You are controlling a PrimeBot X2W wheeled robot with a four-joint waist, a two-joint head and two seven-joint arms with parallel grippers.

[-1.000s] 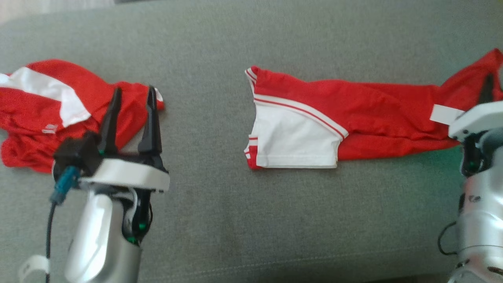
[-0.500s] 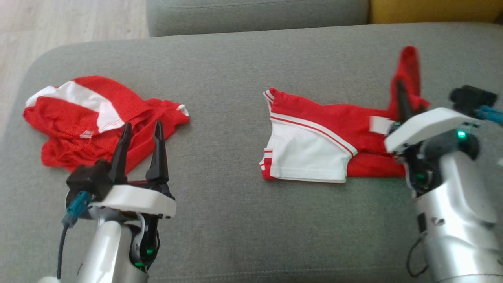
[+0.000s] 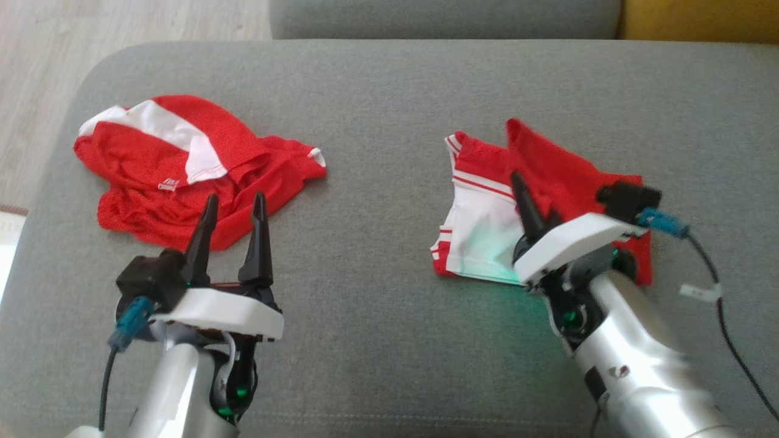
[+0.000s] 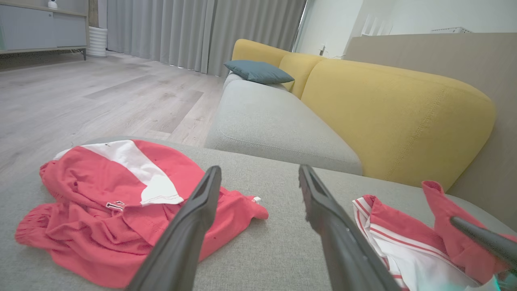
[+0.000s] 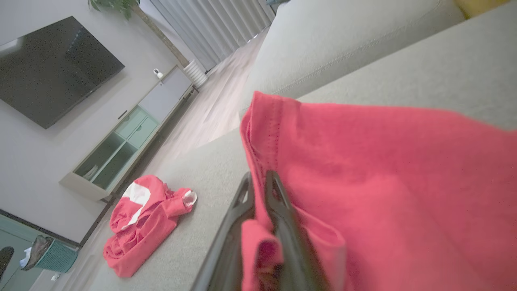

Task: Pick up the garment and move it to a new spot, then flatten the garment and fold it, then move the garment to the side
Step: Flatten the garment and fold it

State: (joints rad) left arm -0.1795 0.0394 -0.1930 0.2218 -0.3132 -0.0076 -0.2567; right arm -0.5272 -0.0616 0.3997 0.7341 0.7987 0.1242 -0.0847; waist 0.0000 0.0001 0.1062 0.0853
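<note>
The task garment [image 3: 481, 216], red with a white striped panel, lies right of centre on the grey sofa cushion [image 3: 377, 304]. Its red end [image 3: 566, 176] is doubled over toward the white panel. My right gripper [image 3: 520, 182] is shut on that red end, and in the right wrist view the fabric [image 5: 383, 194] is pinched between the closed fingers [image 5: 278, 210]. My left gripper [image 3: 236, 201] stands open with nothing between its fingers, just in front of a second crumpled red-and-white garment [image 3: 182, 164]. In the left wrist view, the task garment [image 4: 404, 242] sits at the lower right.
The crumpled garment [image 4: 113, 202] takes up the cushion's left part, near its rounded edge and the wooden floor [image 3: 36, 73]. A yellow sofa back [image 4: 383, 109] rises behind. The right arm's cable [image 3: 724, 316] trails over the cushion. Bare cushion lies between the two garments.
The head camera has shifted. My right gripper has carried the garment's red end from the far right leftward over its body, doubling it over. The left gripper stays open.
</note>
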